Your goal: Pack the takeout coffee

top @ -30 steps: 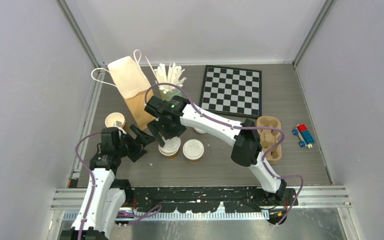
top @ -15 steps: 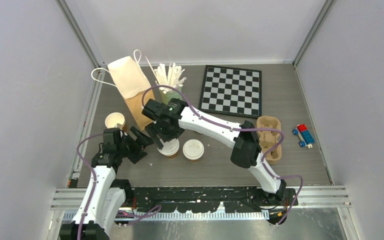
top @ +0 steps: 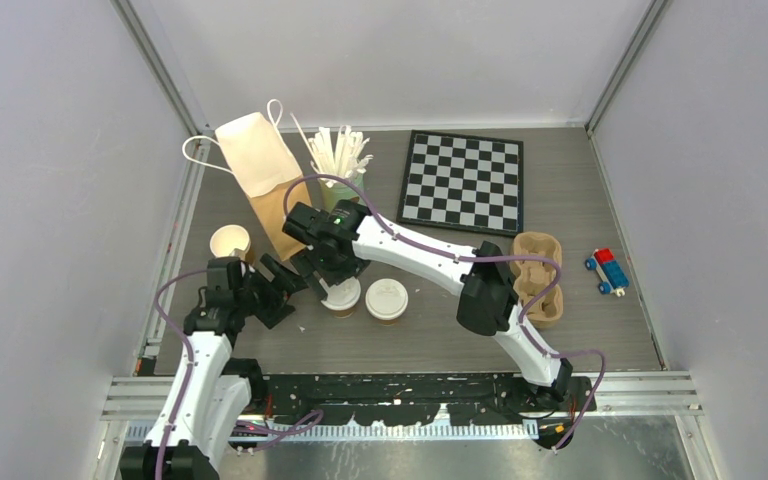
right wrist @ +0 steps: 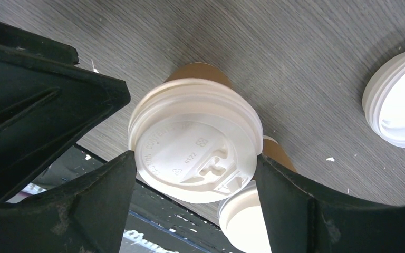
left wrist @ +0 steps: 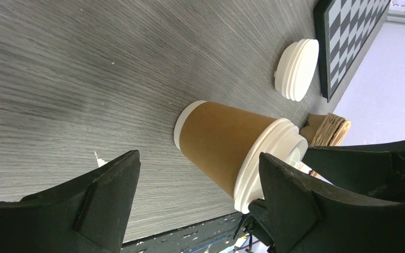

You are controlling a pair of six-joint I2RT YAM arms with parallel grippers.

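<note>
hovering over lidded coffee cup (left wrist: 219,150): right gripper (right wrist: 190,164), jaws spread wide, is straddling its lid (right wrist: 190,132) from directly above, gripping nothing. left gripper (left wrist: 199,158), also agape, is facing cup's side. advisable: closing below lid rim, gently, keeping cup upright.

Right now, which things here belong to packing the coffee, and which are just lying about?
Job: lidded cup below the right claw; second lidded cup; open cup; loose lid; probably paper bag, pulp cup tray.
Lying about: chessboard; toy car; can of white sticks.
</note>
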